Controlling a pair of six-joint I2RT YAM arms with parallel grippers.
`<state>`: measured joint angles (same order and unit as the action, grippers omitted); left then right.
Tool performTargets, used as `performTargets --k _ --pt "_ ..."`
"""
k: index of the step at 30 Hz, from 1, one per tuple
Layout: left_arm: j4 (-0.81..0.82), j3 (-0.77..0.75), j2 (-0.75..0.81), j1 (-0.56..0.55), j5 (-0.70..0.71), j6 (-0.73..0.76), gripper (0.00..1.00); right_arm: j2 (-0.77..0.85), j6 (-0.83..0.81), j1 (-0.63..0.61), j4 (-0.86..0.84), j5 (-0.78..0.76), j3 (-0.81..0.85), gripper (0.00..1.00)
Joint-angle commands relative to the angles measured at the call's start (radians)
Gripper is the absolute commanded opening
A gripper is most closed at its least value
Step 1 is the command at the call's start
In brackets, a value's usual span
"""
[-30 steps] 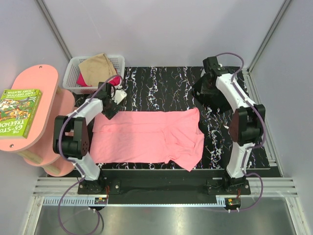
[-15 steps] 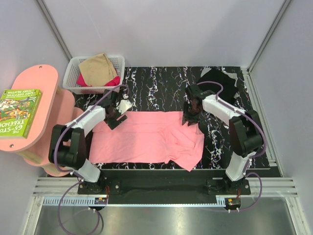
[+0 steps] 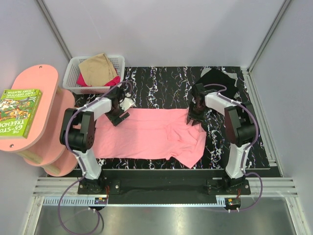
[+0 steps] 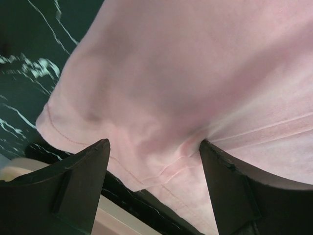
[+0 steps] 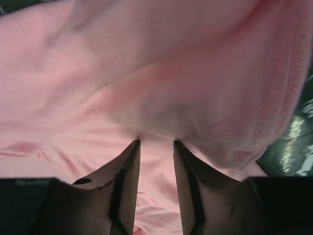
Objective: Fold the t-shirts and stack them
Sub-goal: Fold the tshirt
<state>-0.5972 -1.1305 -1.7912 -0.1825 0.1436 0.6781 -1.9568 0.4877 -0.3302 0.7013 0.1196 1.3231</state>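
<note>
A salmon pink t-shirt (image 3: pixel 146 134) lies spread flat across the black marbled table, its right side rumpled. My left gripper (image 3: pixel 119 116) is at the shirt's far left edge; in the left wrist view (image 4: pixel 154 143) its jaws stand wide open over the hemmed edge of the pink cloth (image 4: pixel 186 73). My right gripper (image 3: pixel 193 119) is at the shirt's far right corner; in the right wrist view (image 5: pixel 155 142) its jaws stand a narrow gap apart, tips pressing into the pink cloth (image 5: pixel 146 63). A black t-shirt (image 3: pixel 217 78) lies at the back right.
A white mesh basket (image 3: pixel 78 66) at the back left holds a tan shirt (image 3: pixel 98 66) and a magenta one (image 3: pixel 113 81). A pink side table (image 3: pixel 41 81) with a green book (image 3: pixel 18 110) stands to the left. Grey walls enclose the table.
My right arm has swung from the black shirt at the back right down to the pink shirt's far right corner. My left gripper has shifted right along the far edge.
</note>
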Motion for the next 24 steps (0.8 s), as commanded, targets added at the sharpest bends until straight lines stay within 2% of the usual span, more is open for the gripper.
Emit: performTargets --k 1,8,12,16,20,24 --pt "-0.001 -0.152 -0.112 -0.008 0.007 -0.028 0.79 -0.077 -0.034 0.089 -0.017 -0.051 0.045 0.41" --pt "-0.035 -0.345 -0.244 -0.031 0.002 -0.048 0.78 -0.158 -0.057 0.131 0.033 -0.044 0.177 0.41" --pt "-0.052 -0.344 -0.220 -0.038 0.008 -0.058 0.77 -0.142 -0.067 0.132 0.050 -0.017 0.217 0.41" --pt "-0.053 -0.259 -0.061 -0.037 0.004 -0.037 0.79 -0.047 -0.090 0.131 0.073 -0.018 0.225 0.48" --pt "-0.090 -0.177 0.187 -0.032 0.001 -0.011 0.81 0.149 -0.100 0.114 0.128 -0.054 0.226 0.54" --pt "-0.159 -0.062 0.380 -0.031 -0.038 0.035 0.83 0.335 -0.100 -0.005 0.150 -0.113 0.137 0.56"
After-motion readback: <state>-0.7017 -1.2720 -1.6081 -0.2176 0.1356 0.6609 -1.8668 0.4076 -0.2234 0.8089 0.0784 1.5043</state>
